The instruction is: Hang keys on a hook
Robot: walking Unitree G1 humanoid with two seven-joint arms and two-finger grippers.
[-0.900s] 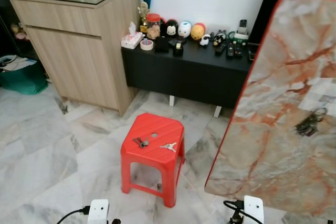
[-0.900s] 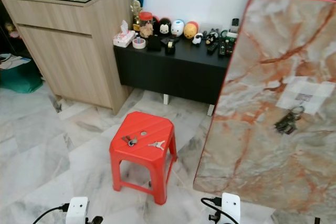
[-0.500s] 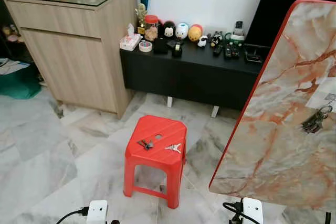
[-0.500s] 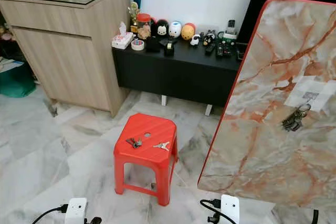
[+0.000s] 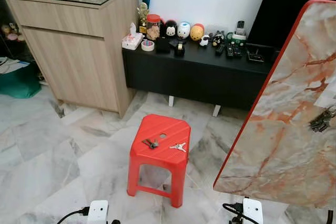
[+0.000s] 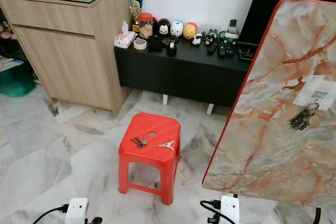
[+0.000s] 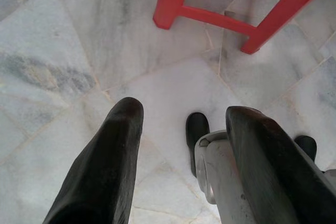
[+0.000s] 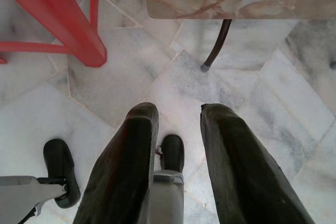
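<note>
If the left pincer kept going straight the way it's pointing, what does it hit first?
Probably the marble floor: the left pincer points down at bare tile, short of the red stool's legs.

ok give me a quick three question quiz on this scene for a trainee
1. True or false: both sets of keys and lie on the red stool.
2. Multiple choice: the key bunch on the marble board is (A) lying on the floor, (B) hanging from a hook, (C) on the black cabinet.
3. Fill in: the left hand and right hand hang over the floor with fingers ____.

Key: 1 true; 2 B; 3 open.
</note>
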